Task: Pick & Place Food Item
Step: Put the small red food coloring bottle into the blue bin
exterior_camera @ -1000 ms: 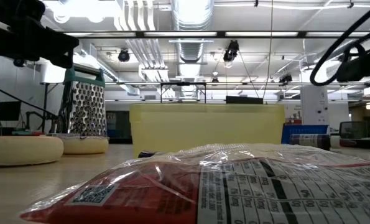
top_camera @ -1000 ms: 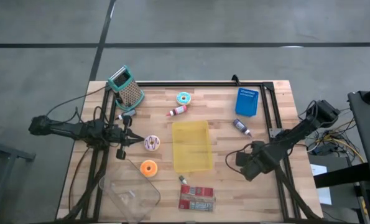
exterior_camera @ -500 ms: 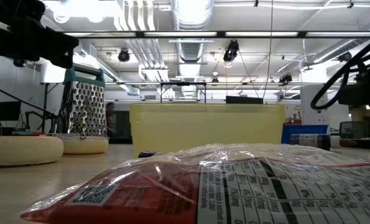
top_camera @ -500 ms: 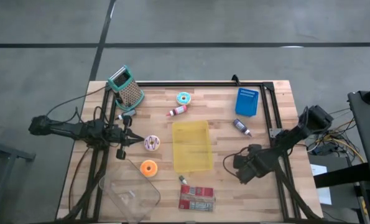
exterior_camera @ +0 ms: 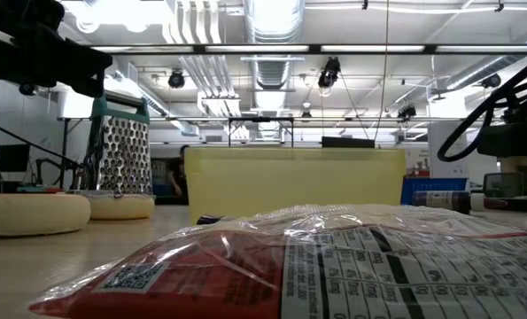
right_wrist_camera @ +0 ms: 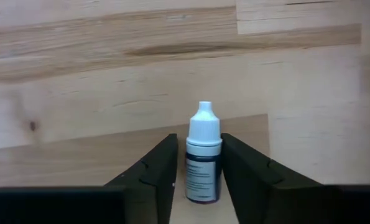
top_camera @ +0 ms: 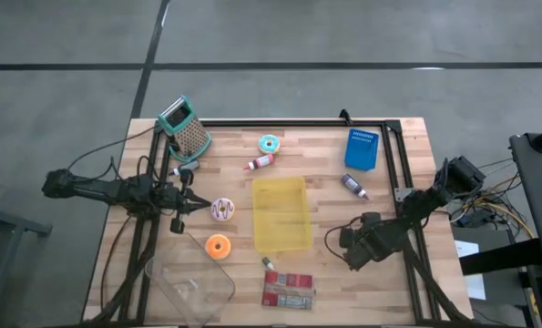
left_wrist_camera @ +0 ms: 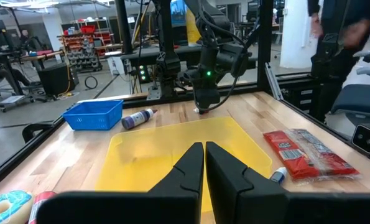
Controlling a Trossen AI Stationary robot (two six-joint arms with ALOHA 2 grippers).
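White-capped and dark-labelled, a small dropper bottle point(right_wrist_camera: 203, 158) sits clamped between the two fingers point(right_wrist_camera: 152, 171) of the right gripper point(top_camera: 350, 252), its cap pointing out past the fingertips toward bare wood. That gripper hangs over the worktop point(top_camera: 334, 278), and just off its fingertips on the inner side lies the yellow tray point(top_camera: 281, 213). No object lies in the bare wood ahead of the cap.

Beyond the tray's near end lies a red snack packet point(top_camera: 287, 290) with a small bottle point(top_camera: 269, 263) beside it. Behind the right gripper, toward the worktop's far side, a purple bottle point(top_camera: 354, 186) lies near a blue basket point(top_camera: 362, 148).

Across the tray, the left gripper point(top_camera: 188, 201) waits with its fingers point(left_wrist_camera: 188, 171) pressed together, pointing at the tray. Just past its fingertips sits a pink-frosted doughnut point(top_camera: 222, 210); an orange doughnut point(top_camera: 217, 245) rests to the near side of it, beside a clear plastic container point(top_camera: 190, 284). On the far side of those fingers stand a metal grater point(top_camera: 188, 128), a red-capped bottle point(top_camera: 260, 163) and a teal doughnut point(top_camera: 270, 144). A person point(left_wrist_camera: 340, 37) in dark clothes stands in the room beyond the worktop.
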